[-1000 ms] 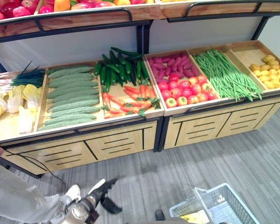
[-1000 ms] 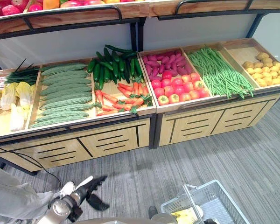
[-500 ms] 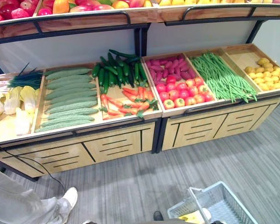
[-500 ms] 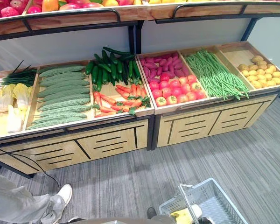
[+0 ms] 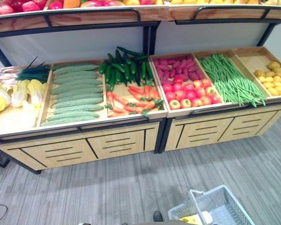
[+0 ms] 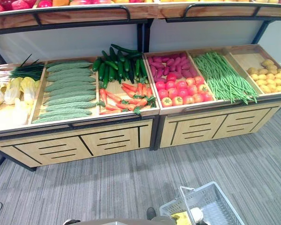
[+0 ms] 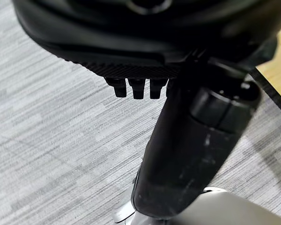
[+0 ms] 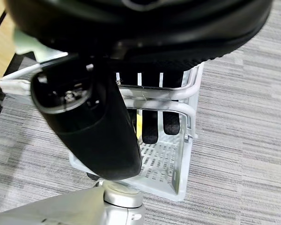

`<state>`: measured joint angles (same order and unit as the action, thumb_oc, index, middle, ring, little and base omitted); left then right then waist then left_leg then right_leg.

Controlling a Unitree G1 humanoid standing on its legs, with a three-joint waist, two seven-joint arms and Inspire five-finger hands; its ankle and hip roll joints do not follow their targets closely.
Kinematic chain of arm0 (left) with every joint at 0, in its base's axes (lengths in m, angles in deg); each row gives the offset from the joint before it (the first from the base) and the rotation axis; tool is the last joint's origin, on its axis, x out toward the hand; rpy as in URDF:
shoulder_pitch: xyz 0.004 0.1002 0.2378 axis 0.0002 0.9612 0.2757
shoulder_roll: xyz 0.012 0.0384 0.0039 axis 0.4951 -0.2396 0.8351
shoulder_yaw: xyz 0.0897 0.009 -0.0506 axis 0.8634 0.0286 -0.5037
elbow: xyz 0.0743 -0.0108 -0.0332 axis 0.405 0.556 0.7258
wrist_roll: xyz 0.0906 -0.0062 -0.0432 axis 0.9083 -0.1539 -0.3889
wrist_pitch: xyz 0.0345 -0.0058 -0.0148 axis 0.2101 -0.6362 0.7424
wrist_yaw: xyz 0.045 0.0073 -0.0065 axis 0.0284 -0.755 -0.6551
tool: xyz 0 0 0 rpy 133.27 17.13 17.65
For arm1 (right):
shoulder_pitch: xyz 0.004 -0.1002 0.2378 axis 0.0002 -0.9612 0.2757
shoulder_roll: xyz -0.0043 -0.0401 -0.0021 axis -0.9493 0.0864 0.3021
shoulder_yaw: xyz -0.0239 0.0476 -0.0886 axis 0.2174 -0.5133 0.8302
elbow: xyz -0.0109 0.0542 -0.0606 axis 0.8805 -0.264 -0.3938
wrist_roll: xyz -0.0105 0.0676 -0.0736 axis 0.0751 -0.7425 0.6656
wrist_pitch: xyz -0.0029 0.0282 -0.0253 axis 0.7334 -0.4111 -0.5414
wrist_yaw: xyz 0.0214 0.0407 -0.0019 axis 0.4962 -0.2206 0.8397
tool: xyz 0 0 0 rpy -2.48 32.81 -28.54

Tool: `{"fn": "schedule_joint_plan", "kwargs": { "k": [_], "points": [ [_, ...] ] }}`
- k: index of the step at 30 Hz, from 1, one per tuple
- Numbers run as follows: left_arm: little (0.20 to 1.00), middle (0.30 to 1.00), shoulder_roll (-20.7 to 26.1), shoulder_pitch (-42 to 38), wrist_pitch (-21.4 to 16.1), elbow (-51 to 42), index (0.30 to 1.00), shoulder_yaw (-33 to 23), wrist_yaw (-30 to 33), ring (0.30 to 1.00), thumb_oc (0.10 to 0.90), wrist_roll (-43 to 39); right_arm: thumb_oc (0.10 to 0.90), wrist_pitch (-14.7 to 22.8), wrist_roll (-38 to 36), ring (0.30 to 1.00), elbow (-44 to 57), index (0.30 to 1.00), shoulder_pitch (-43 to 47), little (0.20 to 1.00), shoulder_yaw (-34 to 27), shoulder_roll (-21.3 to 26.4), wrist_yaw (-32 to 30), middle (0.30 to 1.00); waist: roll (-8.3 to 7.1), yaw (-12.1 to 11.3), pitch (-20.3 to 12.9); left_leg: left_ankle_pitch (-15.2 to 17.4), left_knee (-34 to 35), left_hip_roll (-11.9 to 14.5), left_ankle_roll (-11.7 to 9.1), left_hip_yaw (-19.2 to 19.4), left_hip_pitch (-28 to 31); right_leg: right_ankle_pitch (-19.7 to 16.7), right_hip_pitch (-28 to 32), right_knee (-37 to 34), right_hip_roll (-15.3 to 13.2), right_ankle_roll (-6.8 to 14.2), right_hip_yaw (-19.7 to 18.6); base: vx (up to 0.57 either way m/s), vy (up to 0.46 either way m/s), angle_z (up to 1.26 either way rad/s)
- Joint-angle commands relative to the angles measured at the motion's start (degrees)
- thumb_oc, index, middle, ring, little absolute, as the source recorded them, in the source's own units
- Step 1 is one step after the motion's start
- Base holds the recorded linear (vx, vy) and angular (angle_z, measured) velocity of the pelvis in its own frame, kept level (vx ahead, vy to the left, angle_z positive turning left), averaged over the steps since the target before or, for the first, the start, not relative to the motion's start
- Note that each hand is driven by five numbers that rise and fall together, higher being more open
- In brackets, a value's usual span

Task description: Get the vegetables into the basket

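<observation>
Evidently my right hand (image 8: pixel 152 126) was curled round the basket (image 6: pixel 210 206) handle, carrots (image 6: pixel 131 96) at twelve o'clock. My left hand (image 7: pixel 138 86) held nothing, fingers spread.

Wooden counter (image 5: pixel 122 140) w/ bins, L to R: cabbages (image 5: pixel 18 93), long bumpy green gourds (image 5: pixel 75 93), cucumbers (image 5: pixel 124 70) behind carrots (image 5: pixel 131 101), purple veg behind tomatoes (image 5: pixel 189 93), green beans (image 5: pixel 232 82), potatoes (image 5: pixel 271 77). White basket (image 6: pixel 206 206) over grey floor (image 5: pixel 107 187).
</observation>
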<state>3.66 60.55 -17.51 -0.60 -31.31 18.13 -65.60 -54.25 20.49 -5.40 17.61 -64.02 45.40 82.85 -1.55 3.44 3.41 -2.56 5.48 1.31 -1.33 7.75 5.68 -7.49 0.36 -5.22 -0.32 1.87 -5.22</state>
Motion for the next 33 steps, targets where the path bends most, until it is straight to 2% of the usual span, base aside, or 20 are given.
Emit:
{"fn": "schedule_joint_plan", "kwargs": {
  "k": [1, 14, 23, 29, 30, 31, 32, 33],
  "points": [
    [1.000, 1.000, 0.7, -2.2, -0.1, 2.9, 1.000, -1.6, 1.0, 1.000, 0.900, -1.2, 0.400, 1.8, -1.0, 0.300, -0.7, 0.300, 3.4, 0.300, 0.3, -1.9, -0.2, 0.300, -1.55, -0.4, -0.5, 1.6, -0.5, -0.6, -0.4, 0.1, -1.6, 2.6, 1.5, 1.9, -4.3, 5.7, 2.9, 0.00, 0.000, 0.00],
    [1.000, 1.000, 0.3, -2.0, -0.1, 3.0, 1.000, -1.1, 0.8, 1.000, 0.900, -0.8, 0.400, 1.7, -0.2, 0.300, -1.3, 0.300, 3.1, 0.300, 0.6, -1.8, -0.1, 0.300, -1.42, -0.5, -0.2, 1.8, -0.5, -0.6, -0.4, 0.5, -1.0, 3.1, 2.0, 2.2, -4.3, 5.7, 3.8, 0.00, 0.000, 0.00],
    [1.000, 1.000, 1.2, -2.6, 0.1, 2.3, 1.000, -1.2, 1.0, 1.000, 0.900, -1.3, 0.400, 1.3, -0.5, 0.300, -0.7, 0.300, 4.0, 0.300, 0.0, -1.3, -0.3, 0.300, -1.48, -0.9, 1.7, 1.8, -0.5, -1.7, 1.3, 0.4, -2.2, 4.4, -1.8, 7.6, -4.9, 6.3, 2.6, 0.01, 0.074, -0.02],
    [1.000, 1.000, 2.5, -3.5, 0.4, 1.8, 1.000, -1.9, 1.4, 1.000, 0.900, -2.5, 0.400, 1.3, -1.8, 0.300, 0.6, 0.300, 5.2, 0.300, -0.8, -0.9, -0.6, 0.300, -2.14, -1.3, 4.4, 3.3, -2.6, -2.7, 3.6, 0.5, -3.6, 5.1, -6.5, 16.2, -5.2, 7.2, 0.6, 0.01, 0.095, -0.08],
    [1.000, 1.000, 2.8, -3.7, 0.5, 1.7, 1.000, -2.2, 1.5, 1.000, 0.900, -2.6, 0.400, 1.3, -1.6, 0.300, 0.8, 0.300, 5.3, 0.300, -0.7, -0.7, -0.6, 0.300, -2.12, -1.3, 5.4, 3.6, -2.9, -2.7, 4.0, 0.6, -3.4, 2.4, -9.3, 21.9, -5.6, 7.4, 0.7, 0.03, 0.083, -0.10],
    [1.000, 1.000, 2.8, -3.7, 0.5, 1.7, 1.000, -2.2, 1.5, 1.000, 0.900, -2.6, 0.400, 1.3, -1.6, 0.300, 0.8, 0.300, 5.3, 0.300, -0.7, -0.7, -0.6, 0.300, -2.16, -1.3, 5.4, 3.6, -3.0, -2.7, 4.0, 0.7, -3.4, 2.5, -9.5, 22.1, -5.7, 7.5, 0.6, 0.05, 0.087, -0.40],
    [1.000, 1.000, 3.1, -3.8, 0.7, 1.6, 1.000, -2.4, 1.5, 1.000, 0.900, -3.0, 0.400, 1.3, -1.8, 0.300, 1.1, 0.300, 5.5, 0.300, -0.8, -0.5, -0.6, 0.300, -2.04, -0.8, 6.6, 3.8, -2.8, -2.6, 4.1, 0.5, -2.7, -0.4, -12.6, 26.5, -5.7, 7.2, 1.1, 0.09, 0.054, -0.49],
    [1.000, 1.000, 3.2, -3.9, 0.7, 1.7, 1.000, -2.4, 1.5, 1.000, 0.900, -3.0, 0.400, 1.3, -1.9, 0.300, 1.0, 0.300, 5.5, 0.300, -0.9, -0.5, -0.6, 0.300, -2.12, -0.6, 6.9, 4.0, -2.6, -2.6, 3.9, 0.4, -2.1, -0.9, -14.1, 26.3, -5.7, 7.0, 1.9, 0.18, 0.052, -0.41]
  ]
}}
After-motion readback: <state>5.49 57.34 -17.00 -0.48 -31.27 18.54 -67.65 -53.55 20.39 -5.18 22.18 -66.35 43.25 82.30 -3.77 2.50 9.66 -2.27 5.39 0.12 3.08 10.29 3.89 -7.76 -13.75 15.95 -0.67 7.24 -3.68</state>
